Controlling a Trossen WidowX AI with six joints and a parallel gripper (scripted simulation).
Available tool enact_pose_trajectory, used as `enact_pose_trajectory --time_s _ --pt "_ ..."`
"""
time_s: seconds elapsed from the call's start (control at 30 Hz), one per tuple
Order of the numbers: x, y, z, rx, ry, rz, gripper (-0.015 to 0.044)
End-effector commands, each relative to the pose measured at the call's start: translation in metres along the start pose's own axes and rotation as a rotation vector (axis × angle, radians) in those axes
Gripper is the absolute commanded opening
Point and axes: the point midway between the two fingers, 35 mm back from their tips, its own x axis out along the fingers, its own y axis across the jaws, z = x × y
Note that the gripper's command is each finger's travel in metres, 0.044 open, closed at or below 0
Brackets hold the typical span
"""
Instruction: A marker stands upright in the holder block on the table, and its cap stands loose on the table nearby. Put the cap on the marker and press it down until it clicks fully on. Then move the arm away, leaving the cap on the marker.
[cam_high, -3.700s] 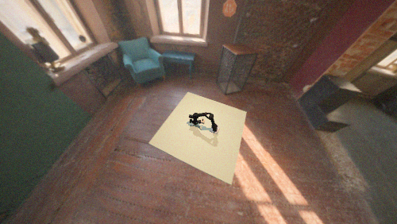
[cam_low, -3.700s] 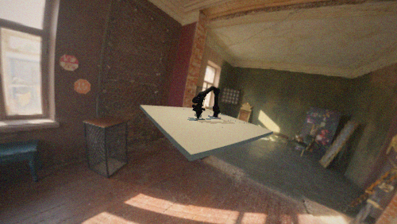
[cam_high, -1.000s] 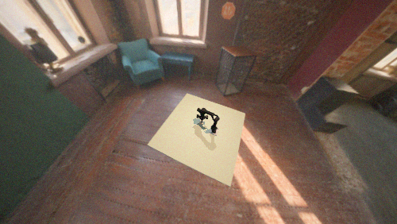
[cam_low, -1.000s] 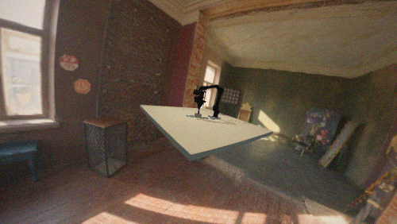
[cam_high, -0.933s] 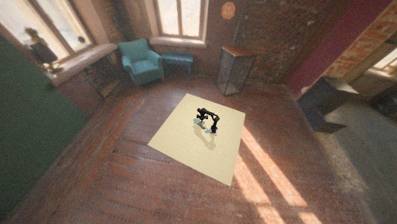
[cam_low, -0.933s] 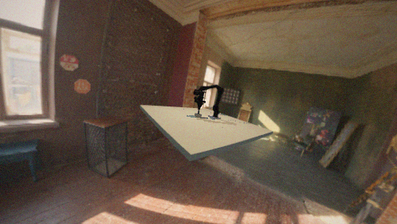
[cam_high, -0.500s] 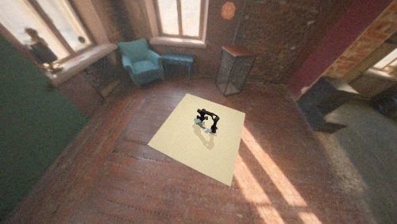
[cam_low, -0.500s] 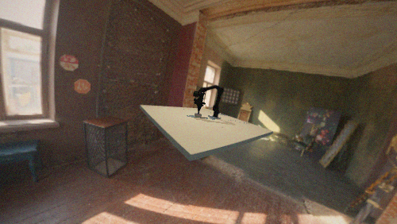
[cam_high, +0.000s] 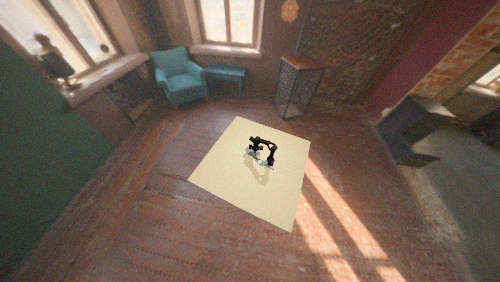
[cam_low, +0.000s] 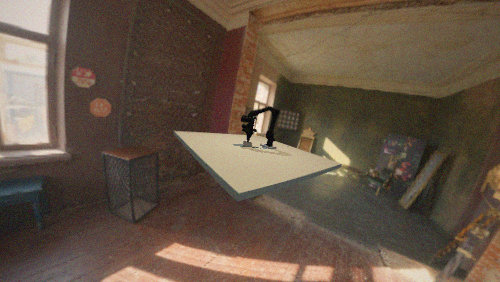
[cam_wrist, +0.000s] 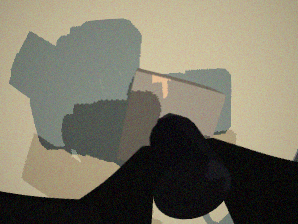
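In the wrist view my gripper (cam_wrist: 178, 149) is shut on the dark round marker cap (cam_wrist: 182, 163), seen end-on between the two black fingers. Right below it lies the tan holder block (cam_wrist: 193, 99), with blue-grey shadow patches around it. The cap hides the marker, so I cannot tell whether the cap touches it. In the top and exterior views the black arm is small: it bends over and points its gripper (cam_high: 254, 146) (cam_low: 247, 131) down over the block (cam_low: 247, 144) on the pale table (cam_high: 250, 200) (cam_low: 250, 170).
The arm's base (cam_high: 270, 161) (cam_low: 270, 145) stands close beside the block. The table top floats in a brick room, with a wire-mesh stand (cam_high: 296, 85) (cam_low: 131, 182) and a teal armchair (cam_high: 177, 75) well away from it.
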Motion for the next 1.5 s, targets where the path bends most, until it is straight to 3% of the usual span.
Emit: enact_pose_trajectory --time_s 0.0,0.5,1.07,1.2,1.37,1.47 --pt "0.002 -0.001 -0.001 0.005 0.004 -0.001 0.0000" --pt "0.002 -0.001 -0.001 0.005 0.004 -0.001 0.0000" --pt "0.002 0.000 -0.001 0.007 0.002 0.000 0.0440" --pt "-0.006 0.000 0.000 0.007 0.002 0.000 0.0440" --pt "-0.065 0.000 0.000 0.007 0.002 -0.001 0.0440" --pt "-0.073 -0.001 0.000 0.007 0.002 -0.001 0.0440"
